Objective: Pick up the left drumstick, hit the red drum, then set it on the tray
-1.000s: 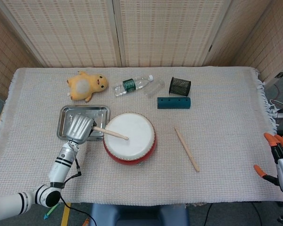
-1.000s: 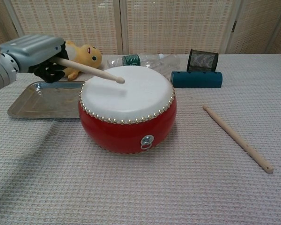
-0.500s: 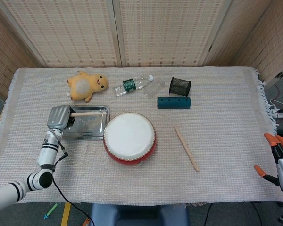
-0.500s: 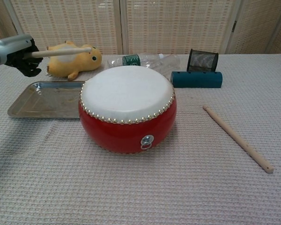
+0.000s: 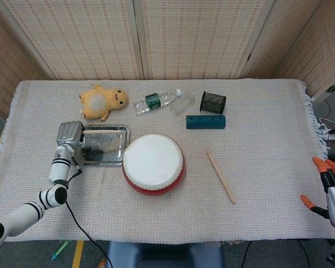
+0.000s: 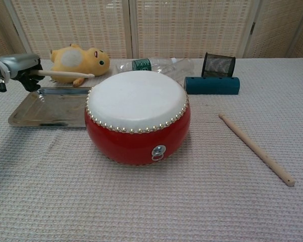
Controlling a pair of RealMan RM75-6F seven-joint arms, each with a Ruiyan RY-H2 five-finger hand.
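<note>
Presently, left hand (image 5: 70, 134) grips pale wooden drumstick (image 6: 65, 74) by one end, stick level above rectangular steel tray (image 6: 25, 112) | red round drum with white skin (image 5: 153, 163) just right of tray | right hand (image 5: 332, 187) at table's right edge, orange-tipped fingers apart, holding nothing | second wooden stick (image 5: 221, 176) lies right of drum

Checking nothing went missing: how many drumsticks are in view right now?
2. One drumstick is held by the left hand over the tray; the other drumstick lies on the cloth right of the red drum.
</note>
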